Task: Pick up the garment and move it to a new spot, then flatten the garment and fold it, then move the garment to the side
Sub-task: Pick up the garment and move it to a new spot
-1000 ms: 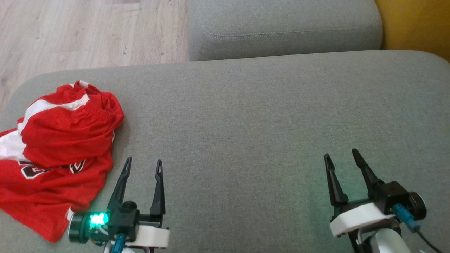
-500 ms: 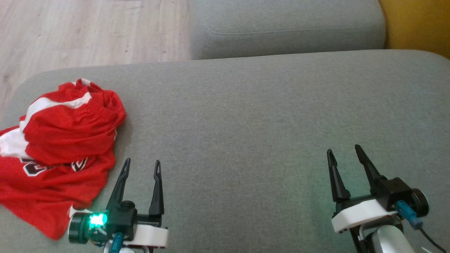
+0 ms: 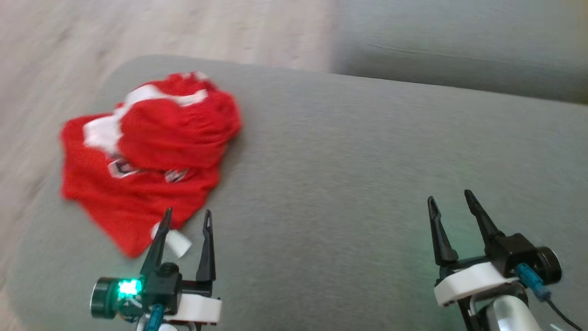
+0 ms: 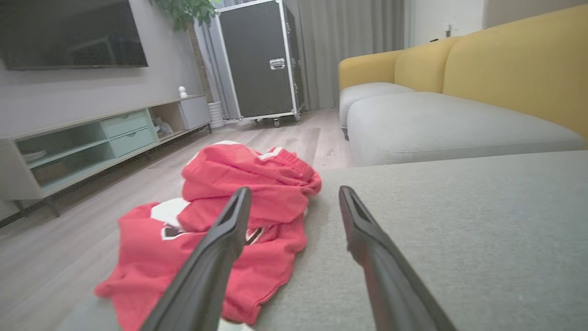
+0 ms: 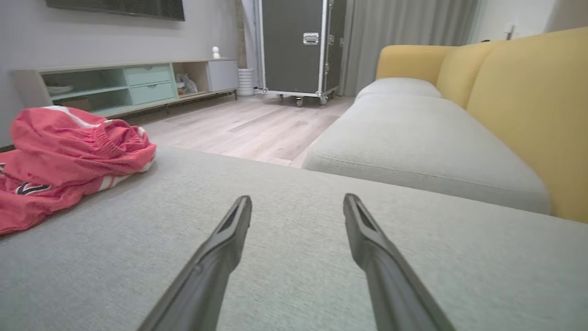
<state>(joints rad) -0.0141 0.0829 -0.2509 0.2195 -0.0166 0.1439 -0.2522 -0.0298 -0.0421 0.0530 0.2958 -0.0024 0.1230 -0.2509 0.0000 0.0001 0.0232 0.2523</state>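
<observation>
Pale wood floor (image 3: 183,32) runs through a living room, past a yellow-backed sofa (image 5: 528,101) with grey seats, a low television cabinet (image 4: 92,142) and a black wheeled case (image 4: 259,59) by the curtains. Nearest is a broad grey cushion (image 3: 344,184), and on its left part, close to the edge beside the floor, lies the garment (image 3: 151,161). It is a red jersey with white stripes and dark lettering, crumpled in a loose heap with its upper half folded over itself. Both pairs of fingers hover low over the cushion, spread wide and holding nothing. The left fingers (image 3: 206,248) point at the garment's near hem; whether they touch it cannot be told. The right fingers (image 3: 438,234) are well apart from it over bare fabric. A small white tag (image 3: 177,242) shows at the hem between the left fingertips.
</observation>
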